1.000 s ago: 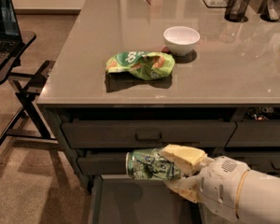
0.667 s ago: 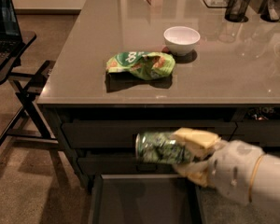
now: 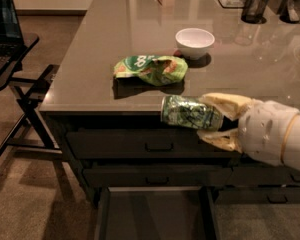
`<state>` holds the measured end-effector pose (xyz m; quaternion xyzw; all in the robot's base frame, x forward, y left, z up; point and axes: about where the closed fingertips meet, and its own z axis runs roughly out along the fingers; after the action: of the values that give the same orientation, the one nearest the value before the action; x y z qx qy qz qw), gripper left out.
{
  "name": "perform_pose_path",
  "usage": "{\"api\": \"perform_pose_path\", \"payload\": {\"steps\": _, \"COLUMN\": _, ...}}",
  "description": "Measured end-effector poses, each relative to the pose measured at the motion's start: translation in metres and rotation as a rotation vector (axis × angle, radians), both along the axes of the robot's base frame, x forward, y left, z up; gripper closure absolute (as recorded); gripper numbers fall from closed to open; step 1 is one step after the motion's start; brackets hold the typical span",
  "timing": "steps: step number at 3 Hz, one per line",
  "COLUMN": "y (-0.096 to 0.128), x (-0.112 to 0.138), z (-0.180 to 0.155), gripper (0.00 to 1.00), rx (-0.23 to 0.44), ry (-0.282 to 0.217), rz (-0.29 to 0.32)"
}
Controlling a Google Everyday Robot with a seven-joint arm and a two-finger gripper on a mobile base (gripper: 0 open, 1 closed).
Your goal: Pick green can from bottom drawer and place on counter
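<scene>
My gripper point(image 3: 217, 121) is shut on the green can point(image 3: 190, 112), a shiny metallic green can held on its side. The can hangs in the air at the front edge of the counter point(image 3: 140, 39), level with its top, just below the snack bag. The pale fingers point(image 3: 225, 104) clamp the can's right end from above and below, and the white arm reaches in from the right. The bottom drawer point(image 3: 155, 214) stands pulled open below, its flat grey floor bare.
A green-and-orange snack bag point(image 3: 150, 69) lies near the counter's front edge. A white bowl point(image 3: 195, 42) stands behind it. Dark cups point(image 3: 255, 6) and other items sit at the back right. A chair with a laptop point(image 3: 5, 29) stands at the left.
My gripper has lifted the green can from in front of the drawer fronts up to the counter's front edge, moving slightly right.
</scene>
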<state>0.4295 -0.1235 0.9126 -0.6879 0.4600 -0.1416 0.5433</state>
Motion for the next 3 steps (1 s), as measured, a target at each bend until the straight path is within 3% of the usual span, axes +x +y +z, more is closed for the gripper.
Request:
{"api": "perform_pose_path", "payload": {"steps": 1, "y": 0.012, "x": 0.029, "z": 0.005, "gripper": 1.00, "rx": 0.046, "ry": 0.013, "rz": 0.009}}
{"api": "perform_pose_path", "payload": {"steps": 2, "y": 0.012, "x": 0.029, "z": 0.005, "gripper": 1.00, "rx": 0.046, "ry": 0.013, "rz": 0.009}}
{"api": "perform_pose_path", "payload": {"steps": 3, "y": 0.010, "x": 0.045, "z": 0.012, "gripper": 1.00, "rx": 0.050, "ry": -0.001, "rz": -0.005}}
